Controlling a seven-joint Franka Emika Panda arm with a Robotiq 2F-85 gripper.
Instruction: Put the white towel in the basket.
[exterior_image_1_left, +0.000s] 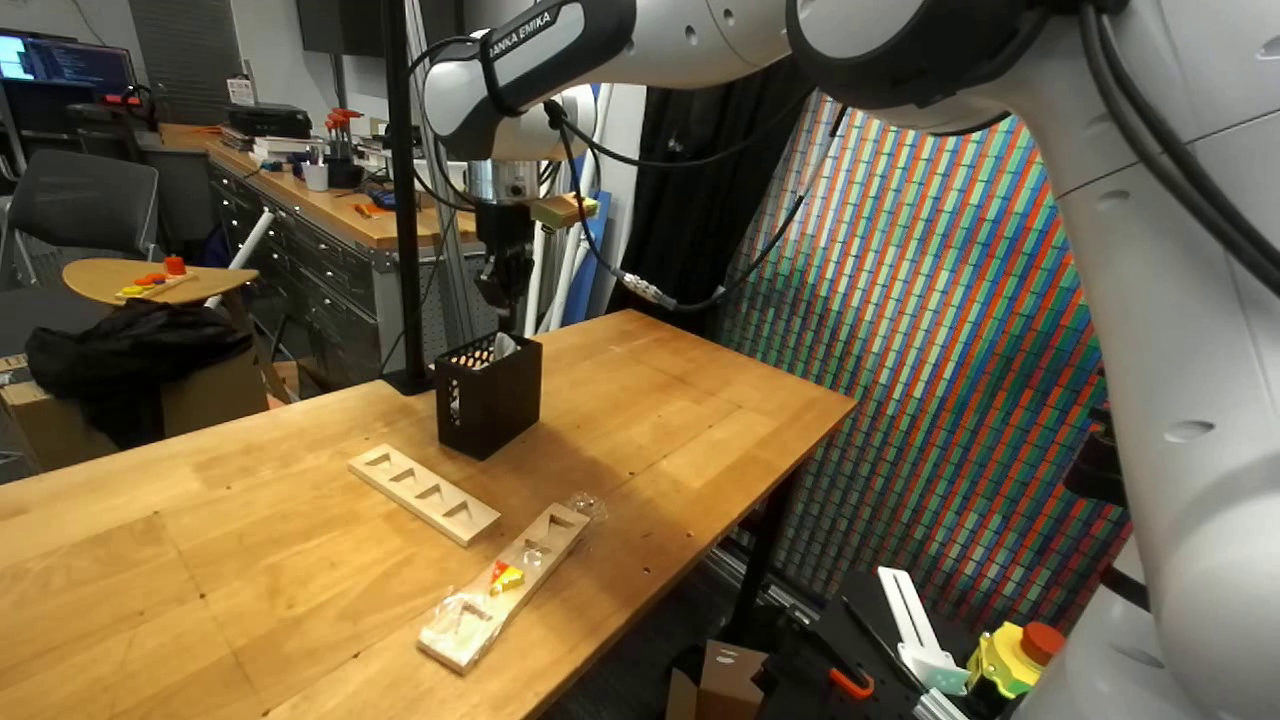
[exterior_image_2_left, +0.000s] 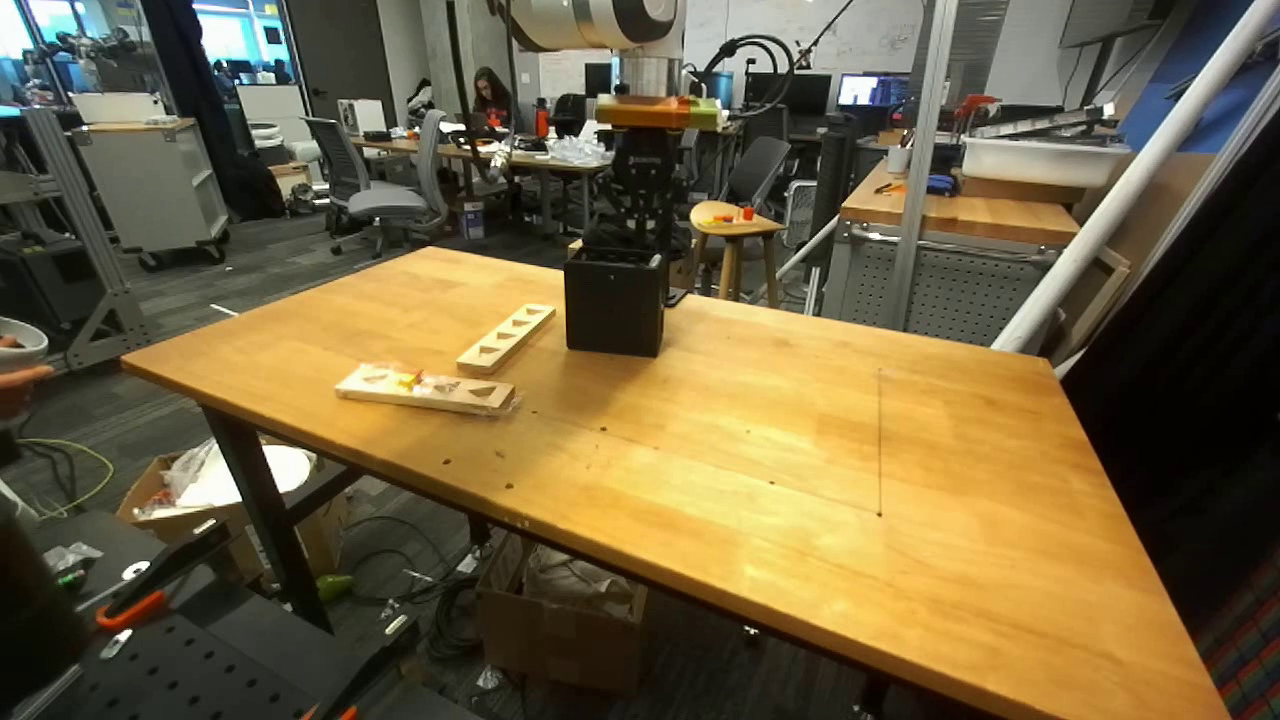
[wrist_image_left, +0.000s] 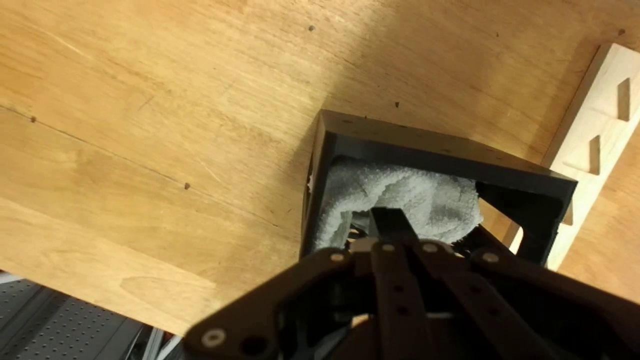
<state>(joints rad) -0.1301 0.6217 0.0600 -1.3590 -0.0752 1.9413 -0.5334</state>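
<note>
The site is a robotics lab. A Franka Emika arm (exterior_image_1_left: 860, 25) and emergency-stop button (exterior_image_1_left: 1042, 643) are near. A whiteboard (exterior_image_2_left: 760, 25) and office chair (exterior_image_2_left: 392, 203) are far.

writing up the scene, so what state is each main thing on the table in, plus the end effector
basket: upright, open on top
white towel: bunched inside the basket
bare board: flat, all four slots empty
wrapped board: flat, in clear plastic, red and yellow pieces showing
end effector: shut, pointing down at the basket; whether white towel is pinched, can't tell
</note>
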